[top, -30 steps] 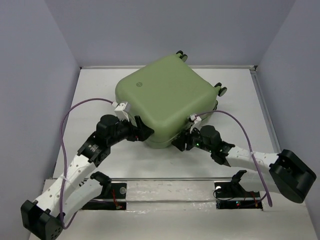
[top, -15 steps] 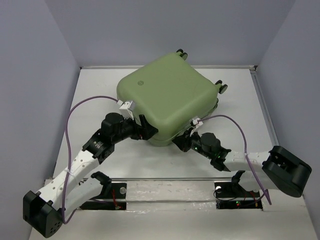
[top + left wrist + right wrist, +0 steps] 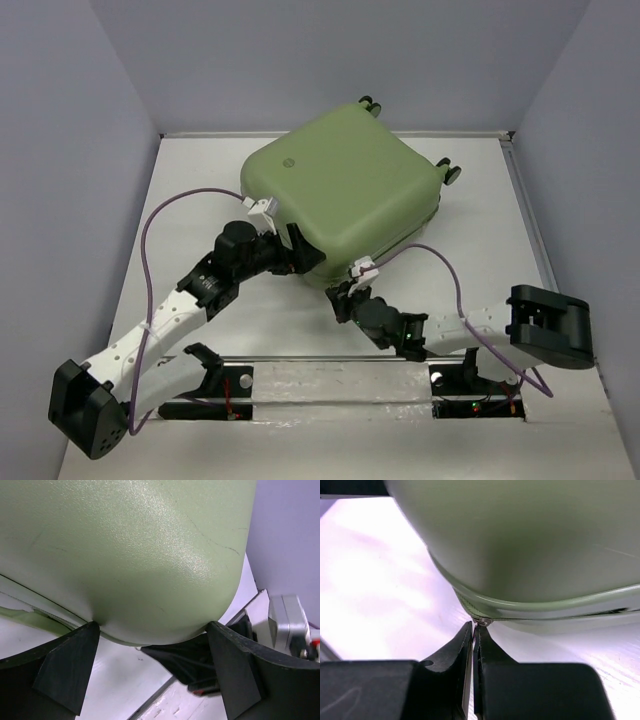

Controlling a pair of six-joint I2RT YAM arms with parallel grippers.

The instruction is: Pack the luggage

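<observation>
Green luggage (image 3: 345, 195) fills the table (image 3: 190, 190) from centre through 1 o'clock, blocking passage there. Both arms crowd its near corner, the left gripper (image 3: 299, 256) at 7 o'clock and the right gripper (image 3: 337, 298) at 6. Bare surface lies open at 9 and at 4 o'clock

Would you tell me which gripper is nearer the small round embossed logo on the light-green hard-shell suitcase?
Left. The left gripper straddles the near-left suitcase rim, on the logo side; the right gripper is shut at the nearest corner seam, farther away.
</observation>
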